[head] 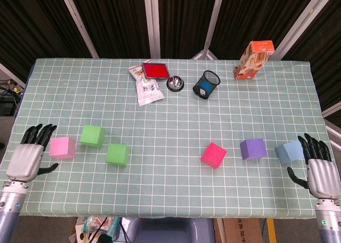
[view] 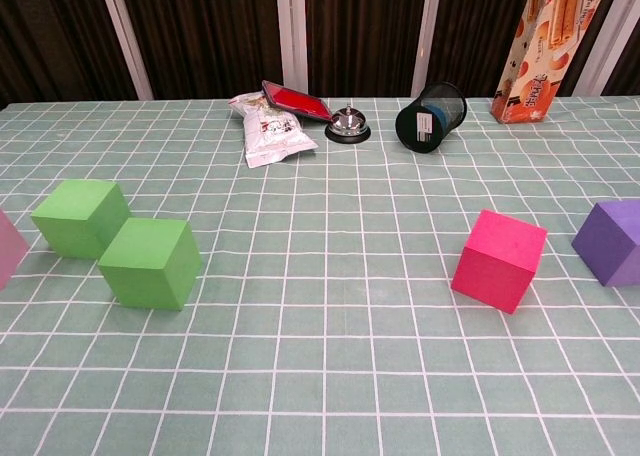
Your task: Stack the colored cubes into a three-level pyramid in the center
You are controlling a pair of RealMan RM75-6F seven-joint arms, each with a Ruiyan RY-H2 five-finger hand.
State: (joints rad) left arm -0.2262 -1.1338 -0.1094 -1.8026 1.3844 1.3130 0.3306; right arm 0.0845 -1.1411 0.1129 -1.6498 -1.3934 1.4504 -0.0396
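A table point(head: 170, 195) fills most of the head view, covered with a pale green cloth with a white grid; behind it hang dark curtains with light metal bars between them, and some floor and clutter show below the front edge. No cube is stacked; all six lie apart in one loose band across the lower half of the head view. At the left are the light pink cube point(head: 62, 147), then a green cube point(head: 92, 136), and a second green cube point(head: 117, 154) a little lower and to the right; in the chest view these two green ones nearly touch at a corner. The centre of the cloth between the groups is bare. At the right are the magenta cube point(head: 213, 154), the purple cube point(head: 252, 148) and the blue cube point(head: 289, 151). Along the upper part of the frame, well apart from the cubes, stand a snack bag point(head: 147, 89), a red flat case point(head: 156, 70), a small bell point(head: 175, 83), a black mesh cup point(head: 206, 84) that is tilted on its side, and an orange box point(head: 253, 59) that leans. The left hand point(head: 29, 156) moves above the table at the lower left just beside the pink cube, its fingers apart and holding nothing. The right hand point(head: 319, 168) is at the lower right, just beside the blue cube, fingers also spread and empty.
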